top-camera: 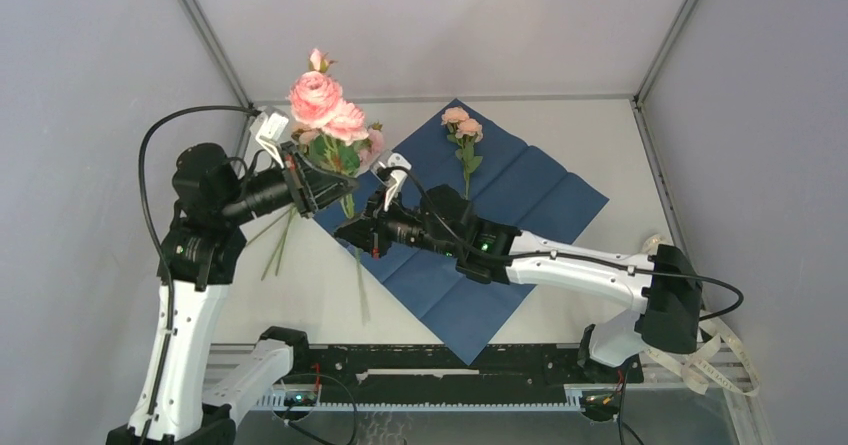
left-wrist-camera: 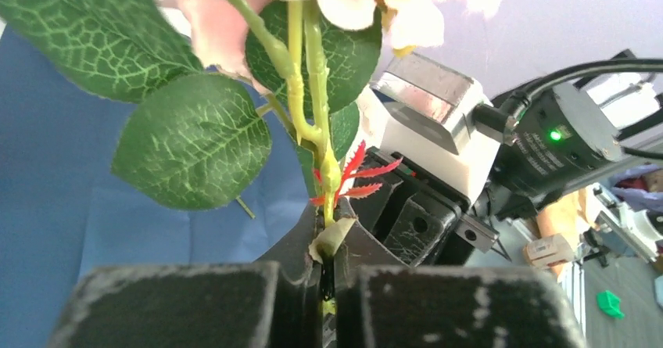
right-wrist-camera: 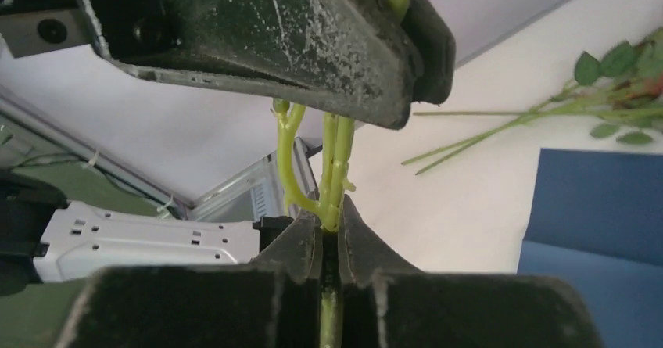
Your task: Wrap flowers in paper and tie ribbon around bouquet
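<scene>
A bunch of pale pink flowers is held up off the table above the left edge of the paper, which lies dark navy face up. My left gripper is shut on the stems just under the leaves. In the left wrist view the green stem runs down between the shut jaws of the left gripper. My right gripper is shut on the same stems lower down. The right wrist view shows the stems pinched in the right gripper, right under the left gripper's finger. The cream ribbon lies at the near right.
One small pink rose sprig lies on the far corner of the paper. Loose green stems rest on the white table left of the paper, and they show again as loose stems in the right wrist view. Grey walls enclose the table.
</scene>
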Robot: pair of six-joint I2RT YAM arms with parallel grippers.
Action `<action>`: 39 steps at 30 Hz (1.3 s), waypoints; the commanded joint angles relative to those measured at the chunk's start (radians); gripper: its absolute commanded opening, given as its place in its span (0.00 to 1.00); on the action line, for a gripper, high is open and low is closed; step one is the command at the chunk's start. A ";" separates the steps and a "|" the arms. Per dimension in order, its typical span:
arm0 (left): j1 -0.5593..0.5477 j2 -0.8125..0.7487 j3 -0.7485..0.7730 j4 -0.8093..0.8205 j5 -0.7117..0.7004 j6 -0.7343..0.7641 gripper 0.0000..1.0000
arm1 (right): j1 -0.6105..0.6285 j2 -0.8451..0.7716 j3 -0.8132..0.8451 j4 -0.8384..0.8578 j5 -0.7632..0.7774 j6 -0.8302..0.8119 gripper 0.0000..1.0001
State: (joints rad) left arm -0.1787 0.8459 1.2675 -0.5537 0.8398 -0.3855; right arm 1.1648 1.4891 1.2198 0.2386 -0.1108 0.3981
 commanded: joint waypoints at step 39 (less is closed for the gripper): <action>0.265 1.072 0.375 -0.319 -0.925 0.801 0.41 | -0.624 0.320 0.270 -0.858 0.189 -0.049 0.50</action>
State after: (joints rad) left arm 0.0727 1.8969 1.5223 -0.8818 -0.0731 0.4690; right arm 0.5266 1.9469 1.5040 -0.6586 0.0849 0.3531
